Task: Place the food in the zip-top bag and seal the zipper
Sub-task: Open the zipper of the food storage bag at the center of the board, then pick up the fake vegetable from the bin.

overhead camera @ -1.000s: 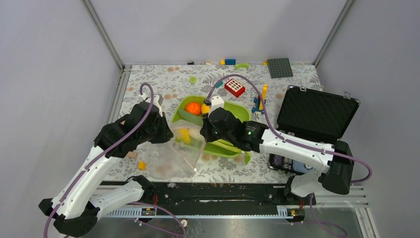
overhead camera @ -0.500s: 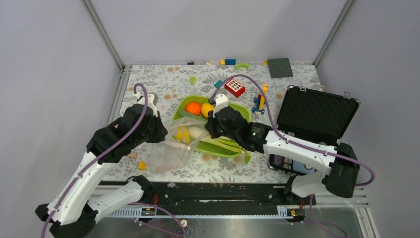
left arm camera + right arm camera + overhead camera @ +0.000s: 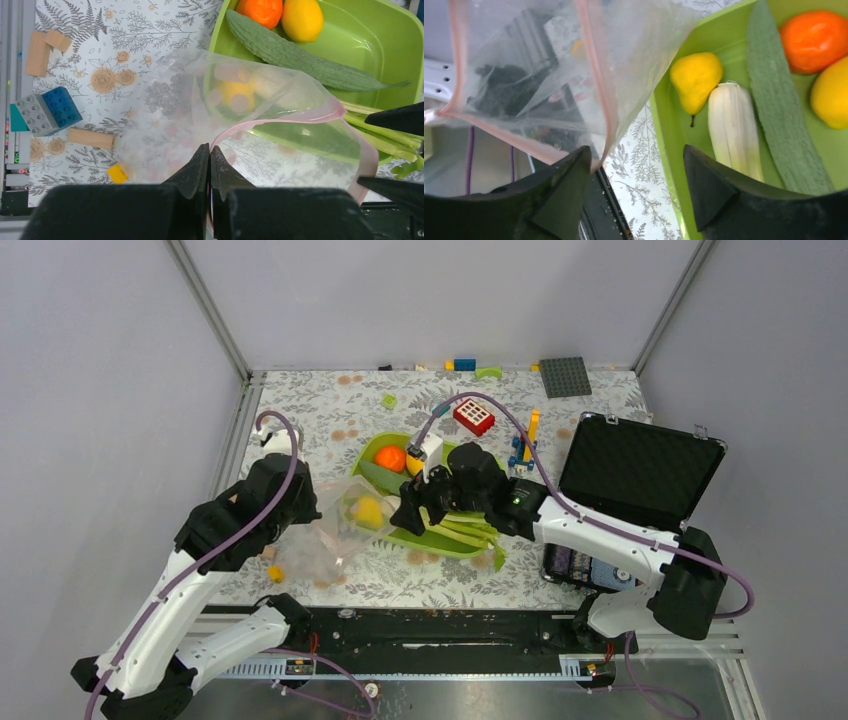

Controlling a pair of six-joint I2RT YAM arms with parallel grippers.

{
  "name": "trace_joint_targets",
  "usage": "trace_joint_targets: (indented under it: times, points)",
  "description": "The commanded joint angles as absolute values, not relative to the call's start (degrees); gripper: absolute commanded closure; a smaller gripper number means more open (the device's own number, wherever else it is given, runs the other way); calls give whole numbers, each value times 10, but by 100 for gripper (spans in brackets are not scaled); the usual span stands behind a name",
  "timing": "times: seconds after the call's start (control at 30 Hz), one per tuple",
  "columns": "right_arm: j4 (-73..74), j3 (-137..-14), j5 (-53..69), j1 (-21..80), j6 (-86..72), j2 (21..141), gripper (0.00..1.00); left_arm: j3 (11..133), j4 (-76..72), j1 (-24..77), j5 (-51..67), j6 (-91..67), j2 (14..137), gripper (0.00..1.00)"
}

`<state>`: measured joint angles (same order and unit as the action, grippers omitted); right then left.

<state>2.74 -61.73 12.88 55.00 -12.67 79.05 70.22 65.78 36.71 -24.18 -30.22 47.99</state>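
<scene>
Left pincer (image 3: pixel 210 155) is clamped tight on the zip-top bag (image 3: pixel 170 115), biting right on the pinkish zipper (image 3: pixel 300 117) at the bottom middle of its wrist view. My guess is it's pinching one lip so the mouth hangs open toward the other arm. The bag overlaps the left edge of the lime tray (image 3: pixel 400 65), with the flowery counter (image 3: pixel 150 30) off to the left. That's why you see a yellow fruit (image 3: pixel 235 92) through the plastic.

Right pincer (image 3: pixel 635 152) is spread wide with nothing in it. A pink zipper lip comes down just beside the finger on the left of that view, but I can't tell if they touch. Looks like it's either lining up to hold the mouth open or about to go for food.

Food-wise, nothing looks bagged to me. In the right wrist view the yellow fruit lies in the tray right beside the leek (image 3: pixel 731 130), and the cucumber (image 3: pixel 781 105) runs alongside. The orange fruit (image 3: pixel 816 37) and second yellow fruit (image 3: pixel 831 95) sit in the upper right. The bag's floppy, so that mouth could sag shut when something drops in. Zipper's not sealed yet.
</scene>
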Motion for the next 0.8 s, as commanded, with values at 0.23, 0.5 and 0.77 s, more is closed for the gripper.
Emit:
trace_joint_targets:
  times: [0.23,0.5,0.77]
  points:
    - [29,-590,61,541,-43,691,0,698,604,363,-307,-256,488,100]
    - [99,-624,53,497,-47,742,0,705,594,330,-296,-244,509,100]
    - [89,-760,25,471,-22,955,0,672,548,287,-223,-227,483,100]
